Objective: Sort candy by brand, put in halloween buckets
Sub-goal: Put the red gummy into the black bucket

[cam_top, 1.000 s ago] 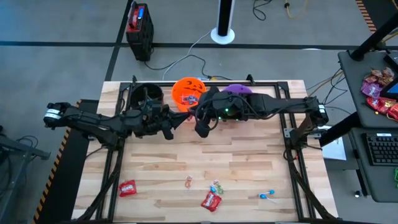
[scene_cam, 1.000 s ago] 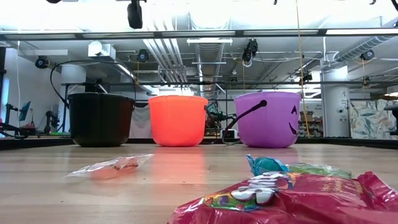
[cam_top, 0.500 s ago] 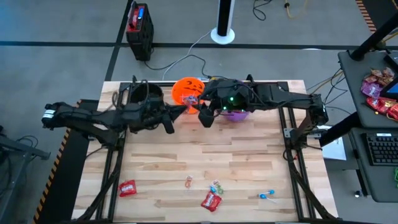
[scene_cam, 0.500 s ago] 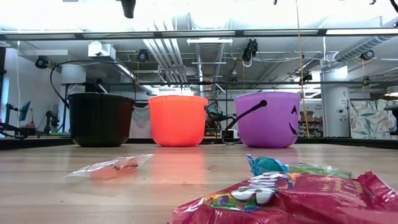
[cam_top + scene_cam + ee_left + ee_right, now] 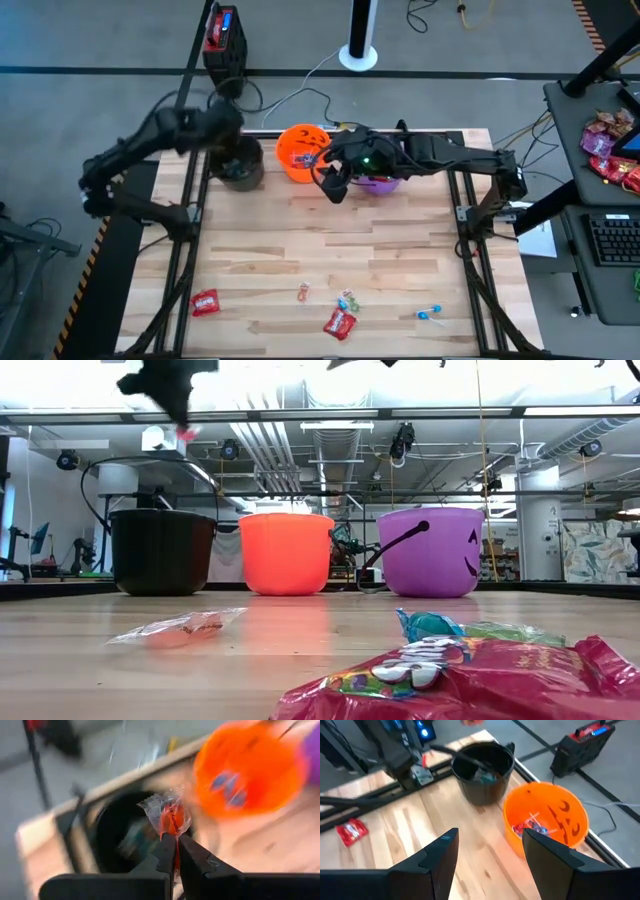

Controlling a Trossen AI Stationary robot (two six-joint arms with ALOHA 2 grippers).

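Left claw (image 5: 176, 851) of mine is pinched tight on a small sweet (image 5: 169, 816) in a clear crinkly wrapper with an orange middle, held over the black bucket (image 5: 241, 163) near the upper left of the overhead frame. My right claw (image 5: 333, 184) hangs with its fingers spread wide and nothing between them, just in front of the orange bucket (image 5: 303, 152) and the purple bucket (image 5: 381, 183), centre top of that frame.

More candy waits along the bottom of the overhead frame: a red packet (image 5: 204, 302) at lower left, another red packet (image 5: 339, 322) at lower centre, a clear-wrapped piece (image 5: 303, 292) and a blue piece (image 5: 348, 299) near it, and a lollipop (image 5: 431, 314) to the right.

I judge all of it light and soft, with wrappers that crumple and slide. My hold on the sweet is at the twisted wrapper end, which looks thin, so it could slip. For the red packets I would pinch across the short width at the middle; for the lollipop, the head rather than the thin stick.
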